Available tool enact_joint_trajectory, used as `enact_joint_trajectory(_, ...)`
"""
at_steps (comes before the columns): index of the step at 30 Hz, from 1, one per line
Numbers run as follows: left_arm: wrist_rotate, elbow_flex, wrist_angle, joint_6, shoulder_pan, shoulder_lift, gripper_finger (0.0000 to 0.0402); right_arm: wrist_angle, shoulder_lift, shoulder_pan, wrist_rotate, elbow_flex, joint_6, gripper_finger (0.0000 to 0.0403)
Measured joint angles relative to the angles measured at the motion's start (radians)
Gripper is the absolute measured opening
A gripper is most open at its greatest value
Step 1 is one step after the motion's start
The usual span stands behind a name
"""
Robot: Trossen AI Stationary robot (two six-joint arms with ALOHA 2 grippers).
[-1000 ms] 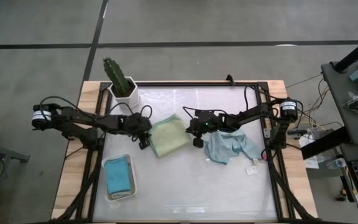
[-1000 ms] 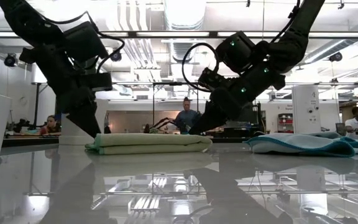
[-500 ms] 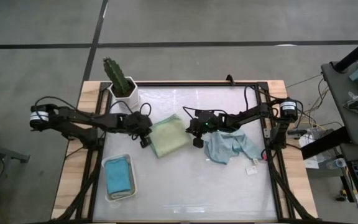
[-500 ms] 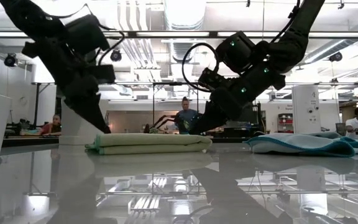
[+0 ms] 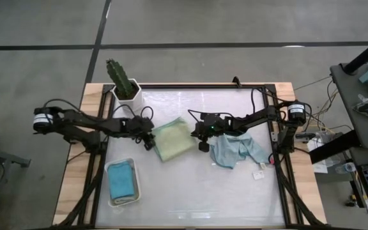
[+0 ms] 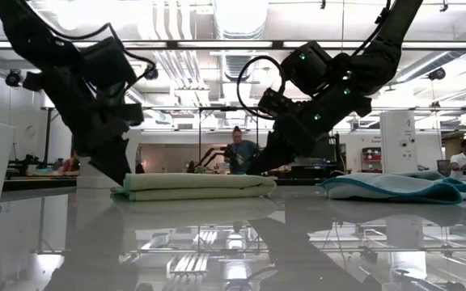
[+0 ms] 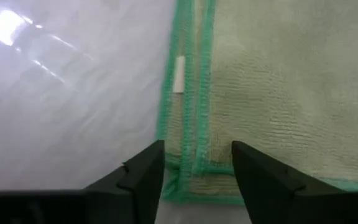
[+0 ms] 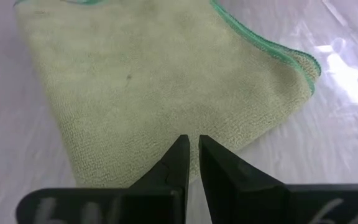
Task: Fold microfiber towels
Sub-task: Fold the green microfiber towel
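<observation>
The sage green folded microfiber towel point(image 5: 174, 140) lay flat near the middle of the bench point(image 5: 190, 198), toward the far edge. The left end effector point(image 7: 194, 180) stood with its fingers apart, straddling the towel's stitched corner, clamped on nothing. The right end effector point(image 8: 191, 163) hovered at the towel's opposite side, fingers together and empty. If the left one closed and lifted only the top layer, the fold would likely peel open. The shut right fingers could drag the cloth askew if pressed sideways. The crumpled pale blue soft towel point(image 5: 235, 151) waited toward the right edge.
</observation>
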Motion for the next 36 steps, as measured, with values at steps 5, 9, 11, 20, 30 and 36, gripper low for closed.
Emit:
enact_joint_trajectory(5,0.068,0.004,0.021,0.009,0.000,0.030,0.0182,0.003,0.000,0.000,0.000,0.000,0.000,0.0027)
enact_joint_trajectory(9,0.071,0.005,0.022,0.025,0.000,0.031,0.0166,0.002,0.000,0.000,0.000,0.000,0.000,0.0027)
enact_joint_trajectory(11,0.075,0.005,0.018,0.033,0.000,0.023,0.0150,0.002,0.000,0.000,0.000,0.000,0.000,0.0027)
enact_joint_trajectory(20,0.076,0.004,0.018,0.034,0.000,-0.001,0.0072,0.001,0.000,0.000,0.000,0.000,0.000,0.0027)
enact_joint_trajectory(30,0.077,0.004,0.018,0.001,0.000,-0.001,0.0082,0.001,0.000,0.000,0.000,0.000,0.000,0.0027)
enact_joint_trajectory(36,0.074,0.006,0.018,0.063,0.000,-0.005,0.0133,0.001,0.000,0.000,0.000,0.000,0.000,0.0027)
